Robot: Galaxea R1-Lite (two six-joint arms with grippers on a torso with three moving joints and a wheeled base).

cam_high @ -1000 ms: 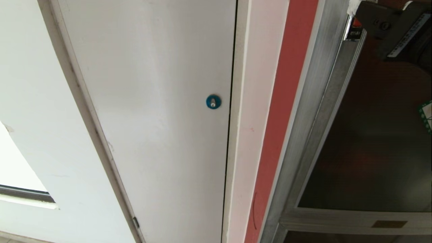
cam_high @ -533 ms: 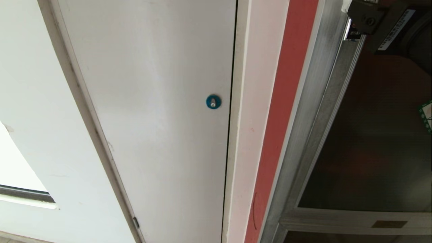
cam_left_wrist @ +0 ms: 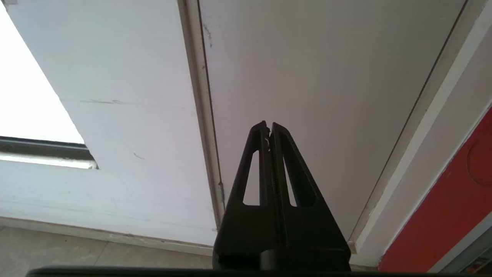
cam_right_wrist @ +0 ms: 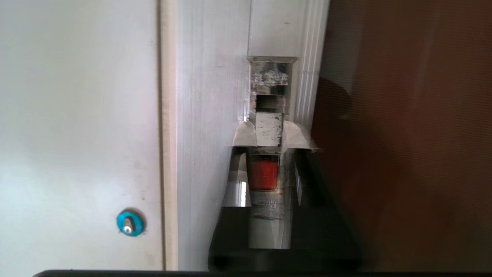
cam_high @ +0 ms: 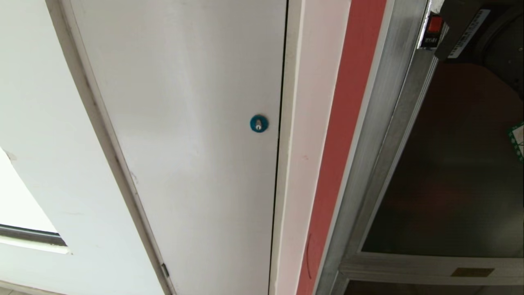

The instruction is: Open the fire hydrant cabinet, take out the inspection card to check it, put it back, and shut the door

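Note:
The fire hydrant cabinet's silver frame (cam_high: 380, 123) runs along a red strip on the right. Its door (cam_high: 450, 172), dark tinted glass in a silver frame, carries a green-edged sticker (cam_high: 518, 141) at the picture's edge. The small red latch (cam_high: 434, 23) sits at the door's edge near the top. My right gripper (cam_right_wrist: 270, 134) straddles that latch (cam_right_wrist: 263, 175), its white-tipped fingers (cam_right_wrist: 246, 134) pressed to both sides of the latch housing. My left gripper (cam_left_wrist: 269, 125) hangs shut and empty before the white door. The inspection card is out of view.
A plain white door (cam_high: 184, 123) with a round blue lock (cam_high: 258, 123) fills the left and middle. A smaller dark panel starts below the glass door, under a rail with a small brass plate (cam_high: 471, 272). A window opening (cam_high: 20, 205) shows at far left.
In the head view my right gripper has slid up and to the left at the top corner, so more of the red latch shows. The left arm and the camera have stayed still.

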